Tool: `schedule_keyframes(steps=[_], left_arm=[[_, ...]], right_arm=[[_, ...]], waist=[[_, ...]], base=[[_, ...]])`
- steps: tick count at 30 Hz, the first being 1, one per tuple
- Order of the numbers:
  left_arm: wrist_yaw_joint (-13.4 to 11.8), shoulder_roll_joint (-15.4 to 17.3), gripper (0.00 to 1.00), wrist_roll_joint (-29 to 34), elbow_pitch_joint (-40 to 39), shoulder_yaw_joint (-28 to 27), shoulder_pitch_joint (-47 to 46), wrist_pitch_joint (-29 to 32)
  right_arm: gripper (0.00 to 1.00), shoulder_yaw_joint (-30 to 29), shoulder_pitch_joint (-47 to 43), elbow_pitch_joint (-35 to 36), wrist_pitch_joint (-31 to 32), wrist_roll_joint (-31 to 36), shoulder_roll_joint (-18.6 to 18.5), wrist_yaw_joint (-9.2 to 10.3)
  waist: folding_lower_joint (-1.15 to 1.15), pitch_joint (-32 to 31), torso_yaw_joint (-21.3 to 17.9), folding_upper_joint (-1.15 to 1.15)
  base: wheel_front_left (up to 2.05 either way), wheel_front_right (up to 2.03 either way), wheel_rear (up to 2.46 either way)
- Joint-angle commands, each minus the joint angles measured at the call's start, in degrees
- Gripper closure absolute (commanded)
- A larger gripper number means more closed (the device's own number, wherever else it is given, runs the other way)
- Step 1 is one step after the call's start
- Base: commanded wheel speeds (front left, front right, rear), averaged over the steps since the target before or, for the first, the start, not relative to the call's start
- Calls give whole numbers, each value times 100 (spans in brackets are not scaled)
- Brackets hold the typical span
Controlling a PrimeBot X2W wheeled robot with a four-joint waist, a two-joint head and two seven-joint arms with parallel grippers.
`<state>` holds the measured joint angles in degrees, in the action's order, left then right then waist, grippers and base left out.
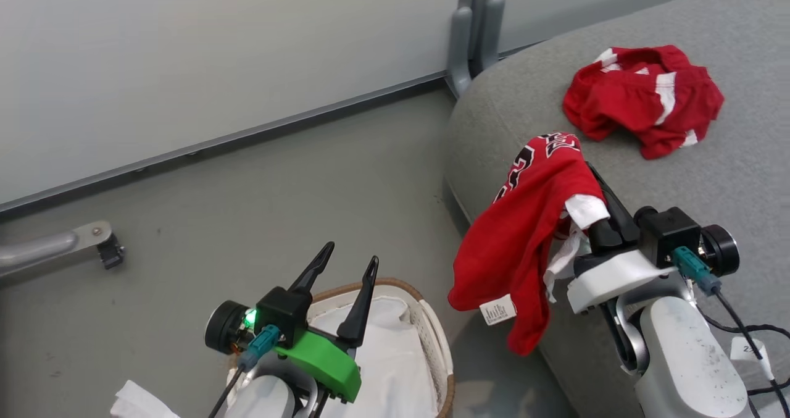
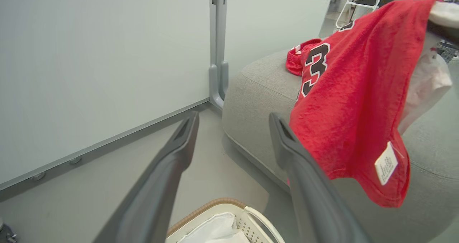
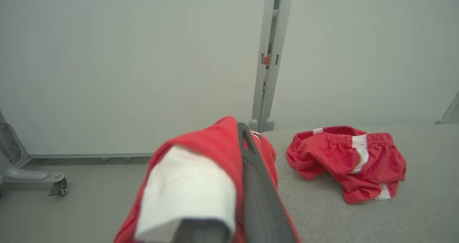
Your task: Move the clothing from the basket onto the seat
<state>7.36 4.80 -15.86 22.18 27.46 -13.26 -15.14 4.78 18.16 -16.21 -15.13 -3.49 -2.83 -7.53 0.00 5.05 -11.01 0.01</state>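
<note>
My right gripper (image 1: 586, 180) is shut on a red jersey (image 1: 524, 233) with dark numbers and a white label; it hangs over the front left edge of the grey seat (image 1: 740, 177). In the right wrist view the jersey (image 3: 200, 153) drapes over one finger and the other finger (image 3: 251, 164) shows bare. Crumpled red shorts with white stripes (image 1: 642, 100) lie farther back on the seat. My left gripper (image 1: 352, 254) stands open and empty above the basket (image 1: 432, 325), where just the white liner (image 1: 382, 356) shows. From the left wrist, the jersey (image 2: 351, 92) hangs right of my open fingers (image 2: 186, 135).
A pale wall panel with a grey post (image 1: 475, 29) stands behind the seat's corner. A grey wheeled leg (image 1: 99, 245) sits on the floor at far left. A white cloth (image 1: 142, 402) lies beside the basket. Cables (image 1: 747, 338) trail from my right wrist.
</note>
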Motion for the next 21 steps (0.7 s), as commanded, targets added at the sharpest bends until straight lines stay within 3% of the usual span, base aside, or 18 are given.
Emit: schedule_keyframes(steps=[1,6,11,21], left_arm=[[15,64,0,71,-28,-7,-126,0],[17,141,0,50,0,96,-257,-1],[17,187,0,62,9,197,-337,-1],[18,217,0,33,-41,441,-455,-1]], right_arm=[[100,-39,-6,32,-3,-22,-12,8],[100,-203,-66,45,-3,-77,-9,8],[100,-210,-89,64,-3,-90,-10,8],[100,-361,-68,-13,-3,38,-12,8]], waist=[[0,465,-741,-1],[0,660,-1188,-1],[0,778,-1389,-1],[0,949,-1104,-1]], base=[[0,0,0],[0,0,0],[0,0,0],[0,0,0]])
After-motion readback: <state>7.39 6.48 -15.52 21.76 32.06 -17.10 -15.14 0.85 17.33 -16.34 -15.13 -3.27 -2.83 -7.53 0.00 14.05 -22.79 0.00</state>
